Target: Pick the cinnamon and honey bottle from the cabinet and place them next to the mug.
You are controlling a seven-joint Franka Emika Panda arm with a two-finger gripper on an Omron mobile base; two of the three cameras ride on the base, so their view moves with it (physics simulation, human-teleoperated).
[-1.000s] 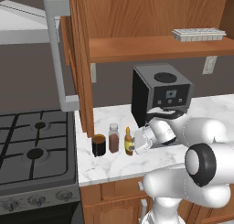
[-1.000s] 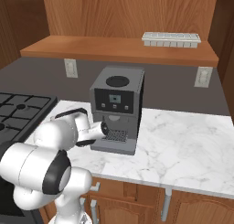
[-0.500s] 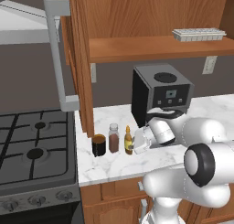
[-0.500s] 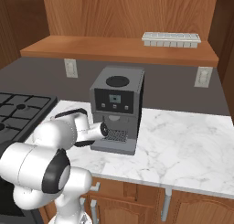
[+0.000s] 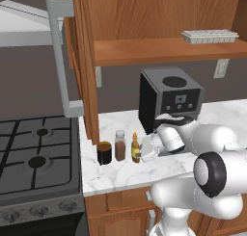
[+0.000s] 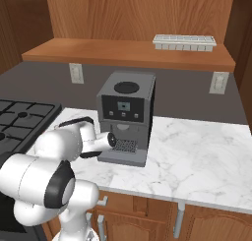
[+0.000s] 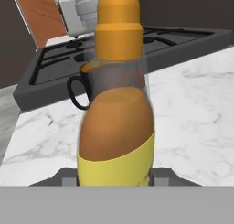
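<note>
Left to right on the counter (image 5: 116,175): mug (image 5: 104,153), cinnamon (image 5: 120,145), honey bottle (image 5: 136,148), then the gripper (image 5: 144,150) just right of the bottle. Honey bottle stands upright between the fingers, right against the hand camera. Can't tell if jaws grip it or have let go.

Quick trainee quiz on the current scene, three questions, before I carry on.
1. Left base view: order these left to right: amber-yellow orange-tipped honey bottle, dark cylindrical mug, clear grey-capped cinnamon jar.
2. True or false: the mug stands on the wooden cabinet shelf.
3. The gripper straddles: A mug, B jar, C bottle.
Key: 1 mug, jar, bottle; 2 false; 3 C.
</note>
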